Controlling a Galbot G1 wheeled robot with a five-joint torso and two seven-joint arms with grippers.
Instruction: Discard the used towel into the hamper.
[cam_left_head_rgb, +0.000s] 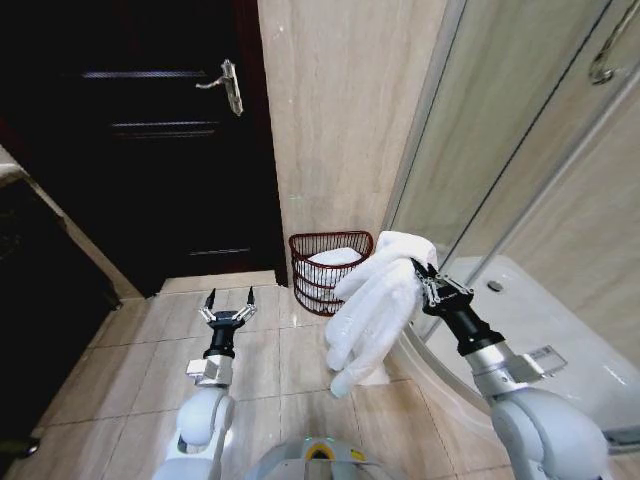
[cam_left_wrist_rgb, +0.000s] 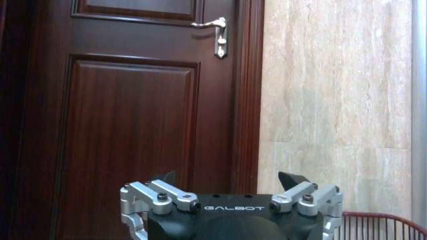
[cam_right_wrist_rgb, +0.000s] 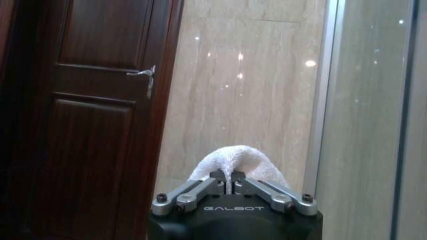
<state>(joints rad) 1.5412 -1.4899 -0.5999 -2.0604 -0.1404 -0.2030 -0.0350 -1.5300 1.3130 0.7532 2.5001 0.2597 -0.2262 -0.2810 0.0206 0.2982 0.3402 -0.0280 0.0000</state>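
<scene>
The right gripper (cam_left_head_rgb: 424, 277) is clamped on a white towel (cam_left_head_rgb: 375, 300), its fingers pinched together on a bunched fold near the cloth's upper end. The rest of the towel hangs down and away from the gripper, its lower end close to the tiled floor (cam_left_head_rgb: 140, 340). In the right wrist view the right gripper (cam_right_wrist_rgb: 229, 181) has its fingers drawn tight with a hump of towel (cam_right_wrist_rgb: 237, 160) rising just beyond them.

The hamper (cam_left_head_rgb: 325, 270) stands on the floor against the beige wall (cam_left_head_rgb: 340, 110), just beyond the held towel and to the gripper's left; something white lies inside it.

The left gripper (cam_left_head_rgb: 229, 308) is held low over the floor, well apart from the towel, with its fingers spread and nothing between them. In the left wrist view, the left gripper (cam_left_wrist_rgb: 229, 184) faces a dark wooden door (cam_left_wrist_rgb: 133, 125), and the hamper's rim (cam_left_wrist_rgb: 383, 217) shows near it.
</scene>
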